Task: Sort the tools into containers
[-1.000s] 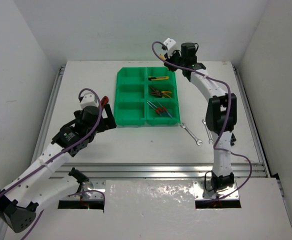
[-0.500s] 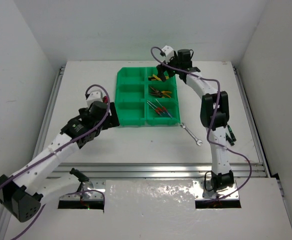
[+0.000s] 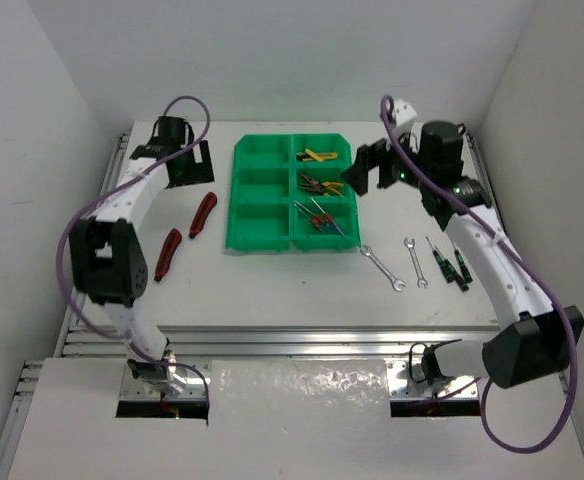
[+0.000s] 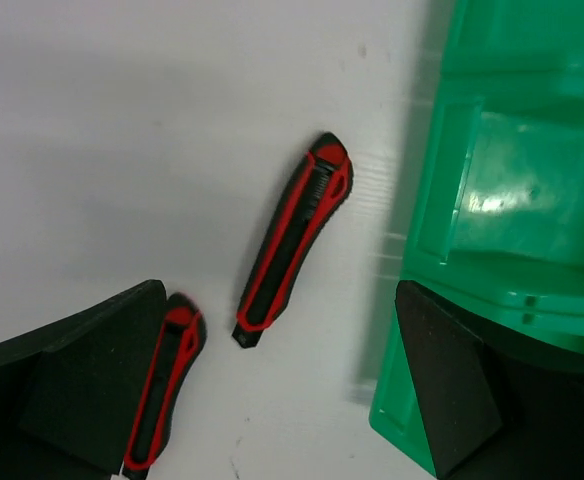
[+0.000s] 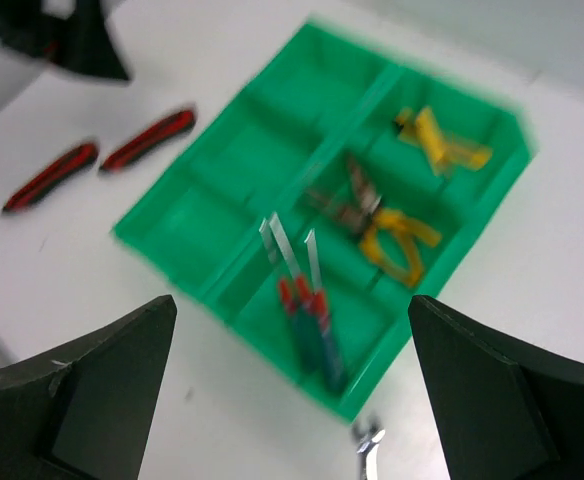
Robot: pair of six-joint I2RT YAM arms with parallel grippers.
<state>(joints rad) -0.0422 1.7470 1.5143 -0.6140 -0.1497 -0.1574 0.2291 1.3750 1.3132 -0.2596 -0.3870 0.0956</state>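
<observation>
The right arm has swung outward and the left toward the table's far side since a second ago. The left gripper (image 3: 185, 163), wide open and empty, hangs near the table's (image 3: 272, 290) far-left edge. Two red-and-black tools (image 4: 295, 240) lie on bare table under it, beside the green tray (image 3: 234, 200). The right gripper (image 3: 365, 172), likewise wide and empty, hangs by the tray's right rim, with wrenches (image 3: 381, 267) nearer its base.

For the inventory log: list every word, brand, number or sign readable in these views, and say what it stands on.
None can be read. The green tray, the red-and-black tools and the wrenches show no lettering. The right wrist view is too blurred to show any small print.
</observation>
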